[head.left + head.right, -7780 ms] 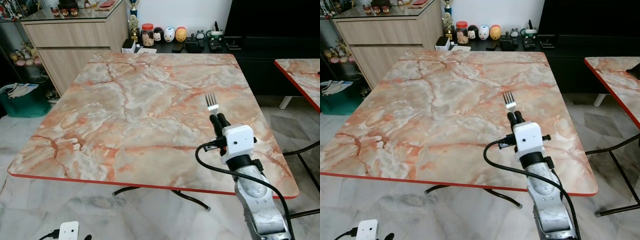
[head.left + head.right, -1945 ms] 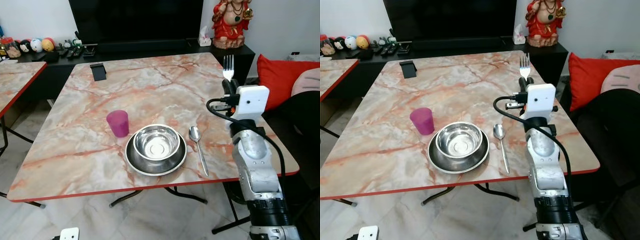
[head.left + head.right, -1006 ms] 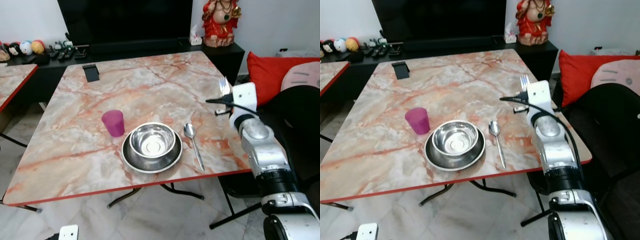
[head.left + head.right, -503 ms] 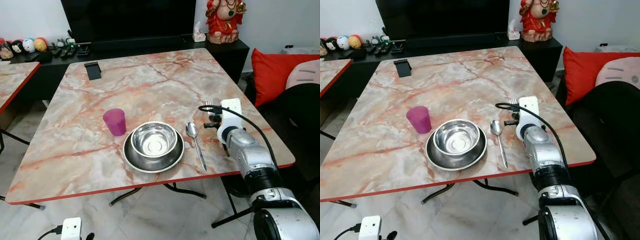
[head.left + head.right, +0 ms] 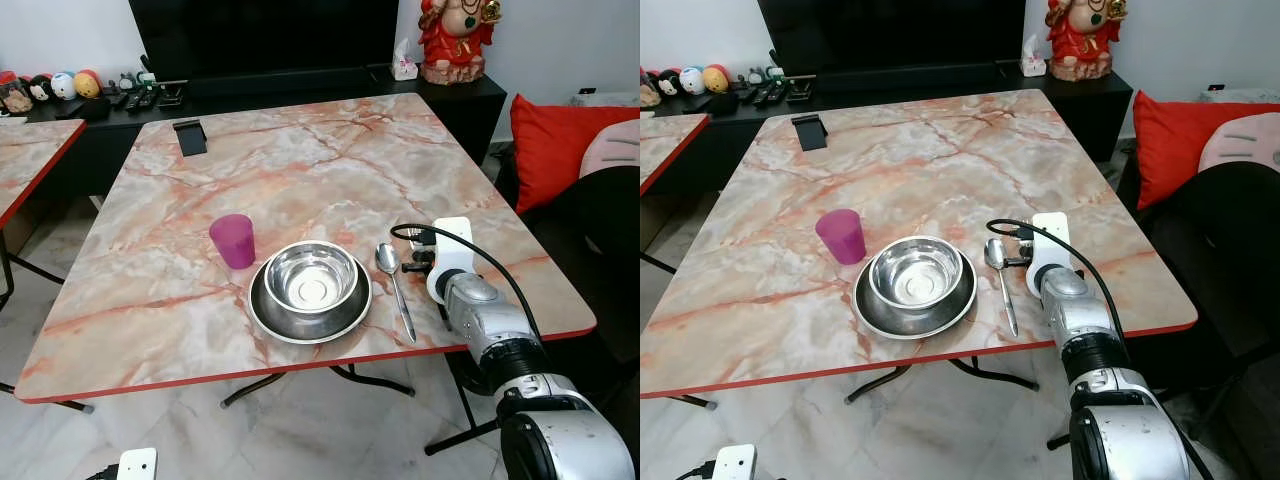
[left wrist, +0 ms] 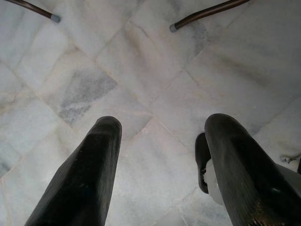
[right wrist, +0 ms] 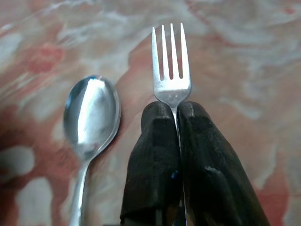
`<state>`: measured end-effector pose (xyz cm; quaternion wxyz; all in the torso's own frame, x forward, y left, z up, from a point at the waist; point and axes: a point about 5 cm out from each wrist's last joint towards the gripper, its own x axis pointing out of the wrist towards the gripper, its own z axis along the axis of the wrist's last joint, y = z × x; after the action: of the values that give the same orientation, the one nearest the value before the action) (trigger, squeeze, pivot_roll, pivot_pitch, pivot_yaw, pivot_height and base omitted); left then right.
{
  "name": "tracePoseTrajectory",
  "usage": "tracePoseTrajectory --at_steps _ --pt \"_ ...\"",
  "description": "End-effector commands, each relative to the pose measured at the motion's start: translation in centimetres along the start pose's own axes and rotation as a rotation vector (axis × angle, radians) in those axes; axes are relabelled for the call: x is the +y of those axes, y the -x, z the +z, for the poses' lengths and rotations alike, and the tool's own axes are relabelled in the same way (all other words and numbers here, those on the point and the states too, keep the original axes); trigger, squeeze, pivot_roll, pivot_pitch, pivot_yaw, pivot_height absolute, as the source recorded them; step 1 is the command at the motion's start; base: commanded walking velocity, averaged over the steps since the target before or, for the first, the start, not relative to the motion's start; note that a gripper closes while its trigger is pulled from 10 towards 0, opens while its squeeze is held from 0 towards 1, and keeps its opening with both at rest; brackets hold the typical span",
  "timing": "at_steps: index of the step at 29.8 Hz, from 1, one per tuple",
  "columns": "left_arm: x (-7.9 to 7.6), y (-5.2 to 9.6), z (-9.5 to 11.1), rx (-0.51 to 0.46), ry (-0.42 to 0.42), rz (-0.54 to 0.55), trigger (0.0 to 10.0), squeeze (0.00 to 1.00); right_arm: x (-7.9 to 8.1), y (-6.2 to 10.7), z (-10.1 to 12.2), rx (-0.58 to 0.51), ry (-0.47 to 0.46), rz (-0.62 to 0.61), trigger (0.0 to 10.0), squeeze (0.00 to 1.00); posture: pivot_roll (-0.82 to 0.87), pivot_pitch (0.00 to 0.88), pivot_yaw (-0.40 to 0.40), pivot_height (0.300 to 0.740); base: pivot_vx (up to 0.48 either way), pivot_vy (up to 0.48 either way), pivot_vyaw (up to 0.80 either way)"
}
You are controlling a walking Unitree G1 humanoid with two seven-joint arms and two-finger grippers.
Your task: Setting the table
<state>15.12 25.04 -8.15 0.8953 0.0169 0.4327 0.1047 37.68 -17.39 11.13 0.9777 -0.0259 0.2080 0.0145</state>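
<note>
Right claw (image 7: pixel 175 110) clamped on a silver fork (image 7: pixel 170 66), low over the marble surface (image 5: pixel 300 160) just beside the spoon (image 5: pixel 394 283), tines pointing away over the stone. Spoon lying right of the steel bowl (image 5: pixel 311 277), which sits in a steel plate (image 5: pixel 266 312), with a purple cup (image 5: pixel 233 240) just left of them and slightly farther back. Left claw (image 6: pixel 160 132) hanging above the tiled floor (image 6: pixel 141 61), fingers spread wide and holding nothing.
</note>
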Motion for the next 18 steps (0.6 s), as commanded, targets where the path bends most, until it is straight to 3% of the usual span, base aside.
tracePoseTrajectory --at_steps 1,4,7,14,18 --pt "0.6 0.2 -0.8 0.039 -0.017 0.009 10.0 0.00 0.2 -0.1 0.9 -0.032 -0.006 -0.006 10.0 0.00 -0.11 0.000 0.088 0.732 0.000 0.000 0.00" --pt "0.7 0.2 -0.8 0.038 -0.018 0.009 10.0 0.00 0.3 -0.2 1.1 -0.050 -0.010 -0.009 10.0 0.00 -0.11 0.000 0.089 0.732 0.000 0.000 0.00" --pt "-0.9 -0.5 2.7 -0.118 -0.029 -0.027 10.0 0.00 0.4 -0.2 1.3 -0.078 -0.011 -0.012 10.0 0.00 -0.10 0.000 0.088 0.732 0.000 0.000 0.00" --pt "-0.4 -0.2 1.0 -0.054 -0.025 -0.023 10.0 0.00 0.7 -0.1 1.8 -0.143 -0.021 -0.008 10.0 0.00 -0.11 0.000 0.092 0.732 0.000 0.000 0.00" --pt "-0.2 -0.1 0.6 -0.029 -0.021 -0.022 10.0 0.00 0.6 -0.1 2.1 -0.173 0.029 -0.034 10.0 0.00 -0.11 0.000 0.092 0.732 0.000 0.000 0.18"
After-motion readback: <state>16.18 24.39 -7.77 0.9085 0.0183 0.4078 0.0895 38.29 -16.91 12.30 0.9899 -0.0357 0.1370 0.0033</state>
